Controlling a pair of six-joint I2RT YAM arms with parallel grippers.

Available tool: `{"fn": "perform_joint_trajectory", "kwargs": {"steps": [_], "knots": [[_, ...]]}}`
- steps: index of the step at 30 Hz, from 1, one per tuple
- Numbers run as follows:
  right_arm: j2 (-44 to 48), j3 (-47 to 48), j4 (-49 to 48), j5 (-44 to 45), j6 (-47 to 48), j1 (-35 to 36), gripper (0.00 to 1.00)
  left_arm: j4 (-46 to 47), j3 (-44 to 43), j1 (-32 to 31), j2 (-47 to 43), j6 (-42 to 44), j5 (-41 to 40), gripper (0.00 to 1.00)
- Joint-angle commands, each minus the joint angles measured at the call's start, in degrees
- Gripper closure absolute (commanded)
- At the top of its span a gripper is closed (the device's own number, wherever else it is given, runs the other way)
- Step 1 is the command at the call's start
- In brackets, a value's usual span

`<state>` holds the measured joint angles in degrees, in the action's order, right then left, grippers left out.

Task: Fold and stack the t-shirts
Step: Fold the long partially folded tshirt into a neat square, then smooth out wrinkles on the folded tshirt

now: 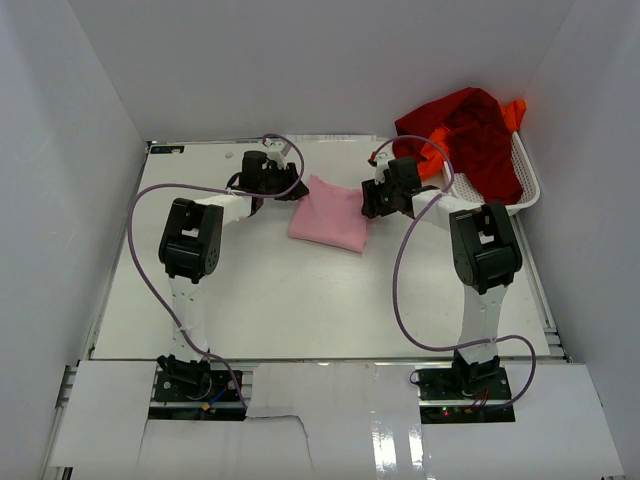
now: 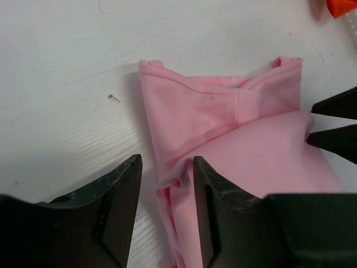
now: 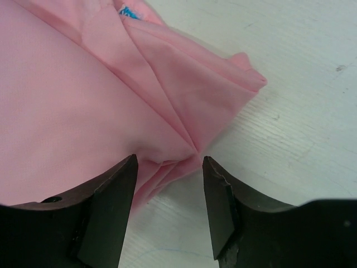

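Note:
The light pink t-shirt [image 1: 330, 213] lies folded flat on the table between my two grippers. In the left wrist view its left edge [image 2: 223, 123] runs between the jaws of my left gripper [image 2: 166, 167]. Those jaws stand apart, with a loose fold of the cloth between them. My right gripper [image 3: 170, 164] is open at the pink shirt's [image 3: 83, 100] right edge, and a cloth corner just reaches its gap. In the top view the left gripper [image 1: 288, 193] and right gripper [image 1: 372, 203] flank the shirt. The dark red t-shirt [image 1: 478, 130] and the orange t-shirt [image 1: 515, 112] are heaped in the basket.
The white mesh basket [image 1: 527, 195] stands at the back right, close to the right arm's elbow. White walls enclose the table on three sides. Purple cables loop over both arms. The right gripper's black fingertips [image 2: 334, 123] show at the edge of the left wrist view.

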<state>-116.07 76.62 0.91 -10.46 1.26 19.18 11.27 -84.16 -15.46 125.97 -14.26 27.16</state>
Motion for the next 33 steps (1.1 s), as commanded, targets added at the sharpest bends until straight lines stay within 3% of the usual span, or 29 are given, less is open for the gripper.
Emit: {"fn": "perform_joint_trajectory", "kwargs": {"steps": [1,11,13,16,17,18,19,22,28,33], "knots": [[3.7,-0.1,-2.1,3.0,0.5,-0.3,0.43,1.6,0.0,0.4,-3.2,-0.2,-3.4,0.46],[7.6,0.8,0.7,-2.2,-4.6,-0.4,0.41,0.7,3.4,2.5,-11.1,-3.3,-3.2,0.43],[7.3,1.0,0.8,-7.2,-6.3,-0.3,0.47,0.5,3.8,2.6,-12.8,-4.5,-0.5,0.43],[5.8,1.8,-0.2,-14.5,-10.7,-0.2,0.69,1.0,2.5,2.6,-12.1,-7.6,8.5,0.48],[5.2,2.0,-2.0,-15.5,-12.9,-0.1,0.84,2.0,2.2,2.5,-11.4,-8.6,13.7,0.5],[4.7,2.2,-2.8,-17.6,-14.2,0.2,0.91,3.0,1.9,2.4,-10.7,-9.5,16.3,0.52],[3.8,2.4,-4.6,-18.9,-15.2,0.4,0.92,6.2,1.9,2.0,-9.3,-11.9,18.4,0.57],[2.3,2.2,-8.1,-21.5,-18.6,1.9,0.92,13.0,3.4,1.1,-7.7,-16.7,25.6,0.6],[-2.2,1.7,-19.7,-29.5,-28.1,3.3,0.92,42.4,6.6,0.4,-0.5,-32.2,36.5,0.61],[-6.4,2.8,-24.2,-31.6,-31.8,4.4,0.92,48.1,5.6,0.4,4.9,-39.6,38.1,0.65]]}}
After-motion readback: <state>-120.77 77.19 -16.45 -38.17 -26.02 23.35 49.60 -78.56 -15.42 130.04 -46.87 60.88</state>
